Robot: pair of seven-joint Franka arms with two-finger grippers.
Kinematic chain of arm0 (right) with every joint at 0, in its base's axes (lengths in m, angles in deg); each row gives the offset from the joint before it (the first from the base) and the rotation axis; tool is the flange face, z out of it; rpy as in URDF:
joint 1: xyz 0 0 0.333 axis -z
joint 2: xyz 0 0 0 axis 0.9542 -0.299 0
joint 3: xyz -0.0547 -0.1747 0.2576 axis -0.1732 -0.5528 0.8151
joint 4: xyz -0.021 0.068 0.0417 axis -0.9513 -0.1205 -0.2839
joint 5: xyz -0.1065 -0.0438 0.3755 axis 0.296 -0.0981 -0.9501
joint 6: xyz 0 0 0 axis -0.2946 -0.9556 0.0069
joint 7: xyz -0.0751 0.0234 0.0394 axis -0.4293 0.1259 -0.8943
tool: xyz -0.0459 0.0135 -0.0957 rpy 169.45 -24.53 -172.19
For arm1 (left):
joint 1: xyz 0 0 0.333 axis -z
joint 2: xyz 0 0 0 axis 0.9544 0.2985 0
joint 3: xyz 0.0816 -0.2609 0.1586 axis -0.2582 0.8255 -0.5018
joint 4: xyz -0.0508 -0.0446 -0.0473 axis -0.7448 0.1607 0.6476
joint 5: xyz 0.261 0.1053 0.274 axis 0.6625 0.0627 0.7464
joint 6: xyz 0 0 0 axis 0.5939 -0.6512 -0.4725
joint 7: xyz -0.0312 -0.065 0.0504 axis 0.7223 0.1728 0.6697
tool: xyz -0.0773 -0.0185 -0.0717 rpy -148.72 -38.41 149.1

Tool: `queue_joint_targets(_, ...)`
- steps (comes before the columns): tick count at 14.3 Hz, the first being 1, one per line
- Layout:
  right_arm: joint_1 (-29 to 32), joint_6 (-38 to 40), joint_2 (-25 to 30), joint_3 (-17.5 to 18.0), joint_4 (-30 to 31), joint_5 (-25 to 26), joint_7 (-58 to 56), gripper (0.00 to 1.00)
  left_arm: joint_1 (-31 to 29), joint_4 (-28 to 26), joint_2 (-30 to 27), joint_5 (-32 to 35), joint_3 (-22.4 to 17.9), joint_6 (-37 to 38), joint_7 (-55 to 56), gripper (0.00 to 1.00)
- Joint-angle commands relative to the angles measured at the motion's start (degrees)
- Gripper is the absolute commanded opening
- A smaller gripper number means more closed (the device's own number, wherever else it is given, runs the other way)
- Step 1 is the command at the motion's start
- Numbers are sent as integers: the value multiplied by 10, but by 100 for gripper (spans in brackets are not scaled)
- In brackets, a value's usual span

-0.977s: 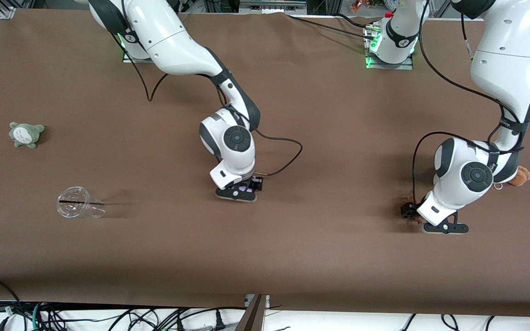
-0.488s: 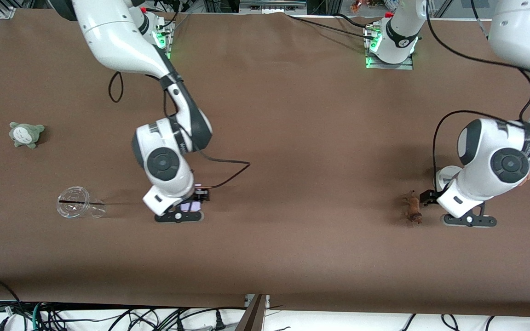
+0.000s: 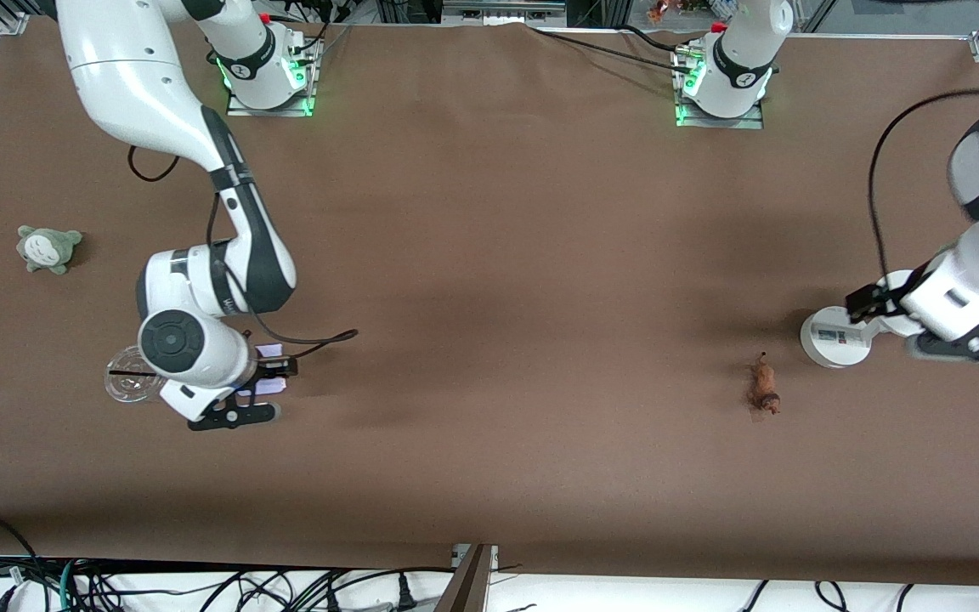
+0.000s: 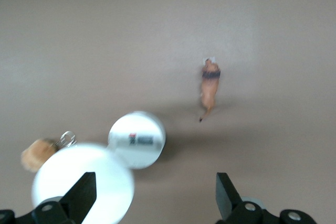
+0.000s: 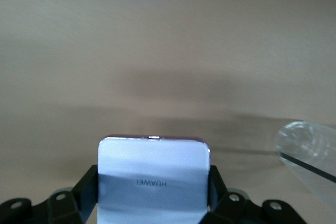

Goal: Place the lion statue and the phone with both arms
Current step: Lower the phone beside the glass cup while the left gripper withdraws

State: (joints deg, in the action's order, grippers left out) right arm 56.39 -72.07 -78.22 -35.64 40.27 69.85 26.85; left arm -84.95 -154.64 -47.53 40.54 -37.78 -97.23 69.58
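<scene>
The lion statue (image 3: 764, 387) lies free on the brown table toward the left arm's end; it also shows in the left wrist view (image 4: 210, 85). My left gripper (image 3: 863, 301) is open and empty, up in the air over the white stand, apart from the lion; its jaws (image 4: 155, 198) stand wide. My right gripper (image 3: 277, 374) is shut on the phone (image 3: 269, 386), a pale lavender slab, low over the table beside the clear cup. In the right wrist view the phone (image 5: 154, 182) sits flat between the two fingers (image 5: 89, 182).
A white round-based stand (image 3: 834, 338) with a disc top (image 4: 81, 182) stands under the left gripper. An orange-brown plush with a keyring (image 4: 35, 154) lies beside it. A clear plastic cup (image 3: 131, 382) lies on its side by the right arm. A grey-green plush (image 3: 48, 248) lies toward the right arm's end.
The left gripper has left the lion on the table and moved up and toward the left arm's end, over the stand. The right arm has carried the phone toward the cup.
</scene>
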Motion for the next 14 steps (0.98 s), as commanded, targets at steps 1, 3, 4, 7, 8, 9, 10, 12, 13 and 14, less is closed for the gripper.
queue_joint_targets(1,22,-8,27,7,47,-8,-22,50,-8,-10,-56,-23,3,39,-19,100)
queue_joint_targets(3,36,-35,26,7,68,-8,-51,50,-16,-10,-80,-23,2,59,-20,100)
queue_joint_targets(4,42,-53,26,7,80,-8,-56,50,-17,-10,-92,-21,1,73,-26,100)
queue_joint_targets(7,59,-117,20,8,114,-8,-73,50,-36,-10,-114,-34,1,98,-59,100)
queue_joint_targets(8,61,-132,17,8,120,-8,-75,50,-37,-10,-114,-43,1,99,-58,100)
queue_joint_targets(9,61,-136,14,8,121,-8,-75,50,-40,-10,-117,-44,0,99,-58,100)
queue_joint_targets(10,63,-136,13,8,121,-8,-75,50,-43,-10,-121,-45,1,101,-59,100)
queue_joint_targets(12,65,-144,12,9,121,-8,-75,50,-43,-10,-122,-45,5,101,-58,100)
queue_joint_targets(13,64,-150,7,9,121,-8,-75,50,-43,-10,-123,-45,7,104,-56,100)
queue_joint_targets(14,64,-157,5,10,121,-8,-75,50,-41,-10,-126,-45,10,110,-56,100)
